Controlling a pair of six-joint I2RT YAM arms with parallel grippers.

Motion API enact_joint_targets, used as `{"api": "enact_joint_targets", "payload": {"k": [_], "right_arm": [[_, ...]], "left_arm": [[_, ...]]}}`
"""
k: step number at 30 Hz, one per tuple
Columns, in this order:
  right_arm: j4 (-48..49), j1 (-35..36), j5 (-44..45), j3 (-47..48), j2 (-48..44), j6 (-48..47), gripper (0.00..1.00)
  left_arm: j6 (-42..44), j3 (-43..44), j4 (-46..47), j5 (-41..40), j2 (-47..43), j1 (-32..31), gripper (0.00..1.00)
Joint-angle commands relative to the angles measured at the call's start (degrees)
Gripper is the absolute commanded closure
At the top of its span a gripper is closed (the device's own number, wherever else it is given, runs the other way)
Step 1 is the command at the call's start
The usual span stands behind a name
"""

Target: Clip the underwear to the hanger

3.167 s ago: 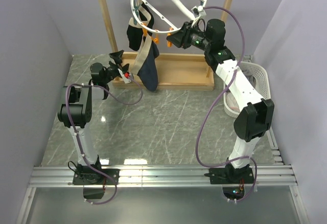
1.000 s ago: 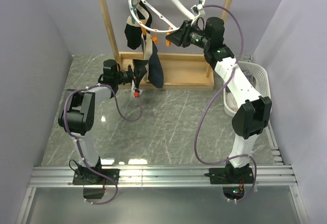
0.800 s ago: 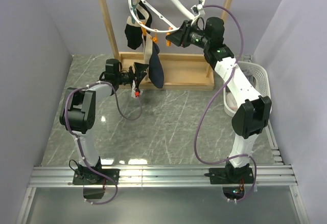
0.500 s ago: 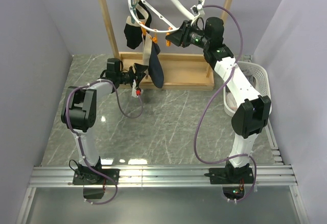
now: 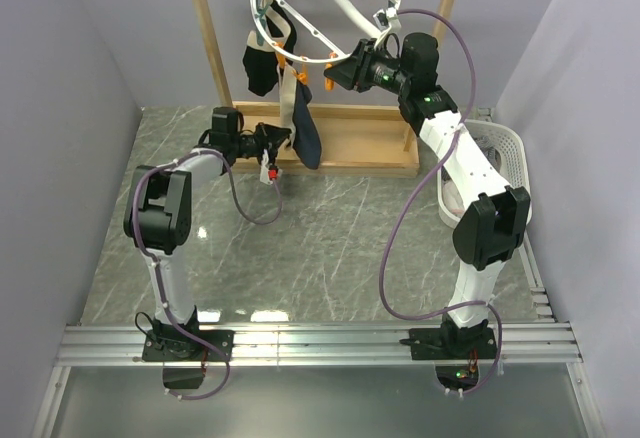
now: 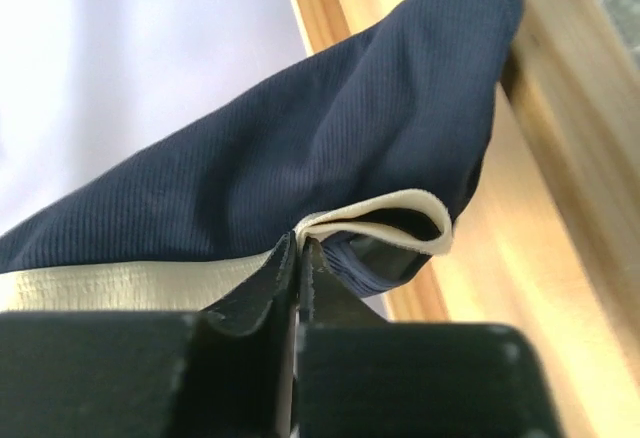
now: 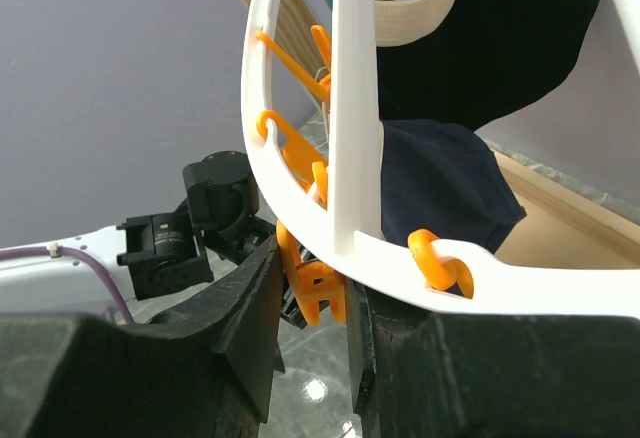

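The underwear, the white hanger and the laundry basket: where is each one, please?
underwear [image 6: 330,148]: left wrist view, navy fabric above the cream waistband.
hanger [image 7: 352,108]: right wrist view, upright white bar.
basket [image 5: 508,138]: top view, white rim.

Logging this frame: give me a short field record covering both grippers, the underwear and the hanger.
left gripper: shut on the folded cream waistband of the underwear
right gripper: shut on the white rim of the hanger, with an orange clip in its grip
underwear: dangling from the hanger, lower edge held out to the left
hanger: tilted, hung on the wooden rack
also hanging: black garment
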Motion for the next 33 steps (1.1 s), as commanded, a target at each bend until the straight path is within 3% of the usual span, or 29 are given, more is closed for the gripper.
{"api": "enact_joint_targets", "payload": {"k": [1, 6, 10, 12, 17, 23, 24, 27, 33], "right_arm": [[2.57, -0.46, 0.03, 3.53, 0.93, 0.84, 1.00], [2.22, -0.47, 0.29, 3.79, 1.11, 0.67, 1.00], [2.22, -0.64, 0.47, 3.88, 1.11, 0.75, 1.00], [2.22, -0.55, 0.47, 3.88, 1.19, 0.84, 1.00], [2.22, -0.55, 0.82, 4.06, 1.19, 0.84, 1.00], [2.57, -0.55, 1.88, 3.71, 0.84, 1.28, 1.00], [2.75, -0.47, 2.05, 3.62, 0.67, 1.46, 1.00], [3.36, -0.64, 2.58, 2.92, 0.40, 2.07, 1.00], [3.45, -0.55, 4.07, 2.21, -0.12, 2.86, 1.00]], "left_arm": [[18.50, 2.64, -6.28, 2.06, 0.23, -0.53, 1.00], [11.75, 3.96, -13.76, 5.75, -4.33, -0.88, 1.00], [-4.92, 4.83, -16.04, 6.54, -9.00, -1.67, 1.00], [-8.64, 8.34, -22.51, 6.29, -10.58, -2.11, 1.00], [-22.10, 12.99, -27.12, 4.62, -12.96, -3.51, 1.00], [-41.58, 21.61, -32.06, -3.36, -12.78, -6.93, 1.00], [-48.15, 22.23, -31.44, -5.30, -12.87, -7.47, 1.00], [-55.55, 24.70, -32.58, -13.37, -13.05, -10.01, 1.00], [-69.64, 28.39, -32.05, -22.09, -12.08, -12.48, 1.00]]}}
